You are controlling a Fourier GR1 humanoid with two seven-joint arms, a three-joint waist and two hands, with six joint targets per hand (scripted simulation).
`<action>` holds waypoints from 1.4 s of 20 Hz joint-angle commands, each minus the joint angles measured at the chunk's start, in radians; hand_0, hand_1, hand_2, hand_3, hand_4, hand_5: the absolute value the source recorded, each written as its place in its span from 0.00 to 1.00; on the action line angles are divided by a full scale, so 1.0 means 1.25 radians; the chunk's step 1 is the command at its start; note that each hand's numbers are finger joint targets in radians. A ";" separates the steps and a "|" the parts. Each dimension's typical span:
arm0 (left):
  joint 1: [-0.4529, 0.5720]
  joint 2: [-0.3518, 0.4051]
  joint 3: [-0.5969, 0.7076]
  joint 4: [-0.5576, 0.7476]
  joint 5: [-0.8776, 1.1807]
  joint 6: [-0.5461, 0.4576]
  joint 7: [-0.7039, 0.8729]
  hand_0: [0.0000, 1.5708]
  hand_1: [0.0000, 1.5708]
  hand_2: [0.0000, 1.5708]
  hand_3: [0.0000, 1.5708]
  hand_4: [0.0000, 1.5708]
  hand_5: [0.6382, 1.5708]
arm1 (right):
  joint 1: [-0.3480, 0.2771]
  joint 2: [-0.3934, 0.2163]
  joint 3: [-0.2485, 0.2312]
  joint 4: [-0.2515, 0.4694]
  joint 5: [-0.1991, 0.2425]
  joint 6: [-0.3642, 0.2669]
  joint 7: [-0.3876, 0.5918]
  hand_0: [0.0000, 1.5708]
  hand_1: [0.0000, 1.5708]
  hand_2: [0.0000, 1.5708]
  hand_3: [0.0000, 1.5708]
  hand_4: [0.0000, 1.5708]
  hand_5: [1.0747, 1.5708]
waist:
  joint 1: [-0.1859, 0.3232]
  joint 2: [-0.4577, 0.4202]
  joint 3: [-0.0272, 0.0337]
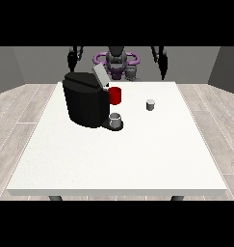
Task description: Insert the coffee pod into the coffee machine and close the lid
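One small grey coffee pod stands on the desk right of the coffee machine (lid up); we judge it light, stiff, best pinched at its sides, though we cannot tell either raised hand's state.

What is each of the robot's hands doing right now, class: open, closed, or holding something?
Hand at the view's left: raised behind the table, holding nothing; fingers cannot be told.
Hand at the view's right: the same, holding nothing; fingers cannot be told.
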 commanded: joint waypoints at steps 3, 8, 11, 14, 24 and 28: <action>-0.047 -0.012 0.001 -0.003 0.018 -0.031 -0.049 0.00 0.00 0.00 0.00 0.19 1.00 | 0.003 0.019 -0.016 0.051 0.003 -0.004 -0.029 0.00 0.00 0.00 0.00 0.08 1.00 | 0.025 0.001 0.0049; 0.008 -0.040 -0.022 -0.021 0.023 -0.054 -0.180 0.00 0.00 0.00 0.00 0.17 1.00 | 0.037 0.048 -0.079 0.049 -0.018 -0.065 -0.094 0.00 0.00 0.00 0.00 0.07 1.00 | 0.015 -0.033 0.0050; -0.015 -0.030 -0.042 -0.003 -0.036 -0.040 -0.199 0.00 0.00 0.00 0.00 0.15 1.00 | -0.017 0.026 -0.124 0.073 -0.042 -0.059 -0.105 0.00 0.00 0.00 0.00 0.12 1.00 | 0.026 0.003 0.0050; -0.023 0.011 -0.048 -0.030 -0.067 -0.057 -0.134 0.00 0.00 0.00 0.00 0.20 1.00 | 0.009 0.039 -0.092 0.070 -0.022 -0.059 -0.092 0.00 0.00 0.00 0.00 0.17 1.00 | 0.030 -0.021 0.0050; -0.246 0.165 0.108 0.206 -0.028 -0.136 -0.081 0.00 0.00 0.00 0.00 0.00 1.00 | -0.058 0.056 -0.062 0.011 -0.021 -0.064 -0.058 0.00 0.00 0.00 0.00 0.12 1.00 | -0.052 0.072 0.0046; -0.296 0.148 0.075 0.271 -0.083 -0.110 -0.060 0.00 0.00 0.00 0.00 0.00 1.00 | -0.082 0.063 -0.058 0.046 -0.018 -0.063 -0.079 0.00 0.00 0.00 0.00 0.18 1.00 | -0.061 0.100 0.0048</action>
